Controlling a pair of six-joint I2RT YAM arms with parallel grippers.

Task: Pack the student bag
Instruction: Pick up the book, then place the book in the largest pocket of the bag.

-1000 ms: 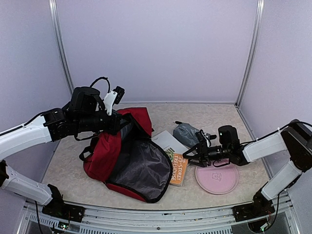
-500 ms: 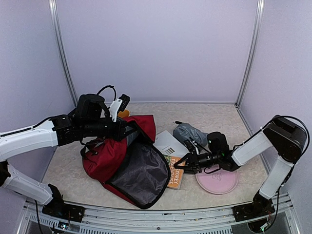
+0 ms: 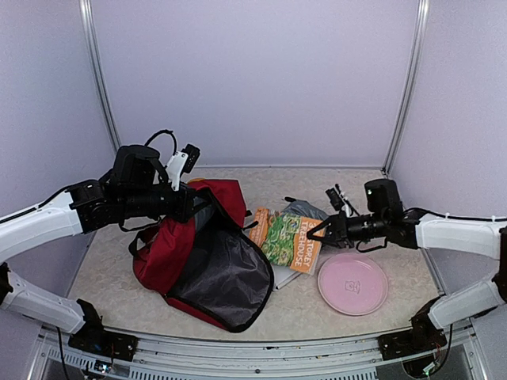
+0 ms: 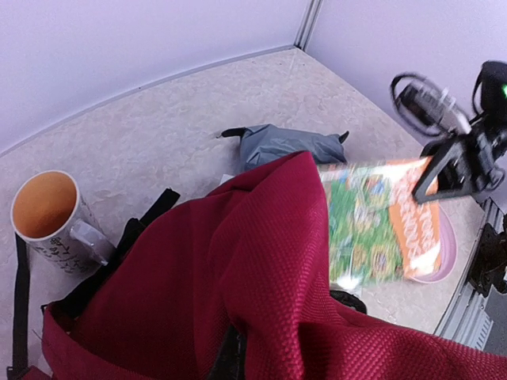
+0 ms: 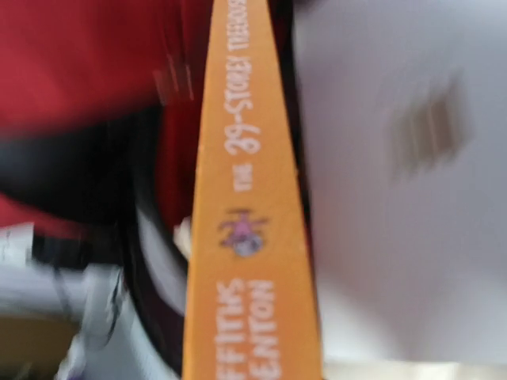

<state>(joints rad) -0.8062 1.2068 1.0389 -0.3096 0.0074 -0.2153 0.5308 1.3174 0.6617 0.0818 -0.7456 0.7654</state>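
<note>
My right pincer [image 3: 321, 233] gripped the orange-and-green paperback book [image 3: 289, 240] above the table's middle. My left pincer [image 3: 194, 207] clenched the dark red fabric backpack [image 3: 170, 249] open. Next, I judged, 1 push toward the left edge, into its mouth.

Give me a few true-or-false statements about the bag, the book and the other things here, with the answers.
1. The right tool holds the book in the air. True.
2. The plate lies inside the bag. False: it lies on the table, outside the bag.
3. The bag is zipped shut. False: it gapes open, with its grey lining showing.
4. A mug stands beside the bag. True.
</note>
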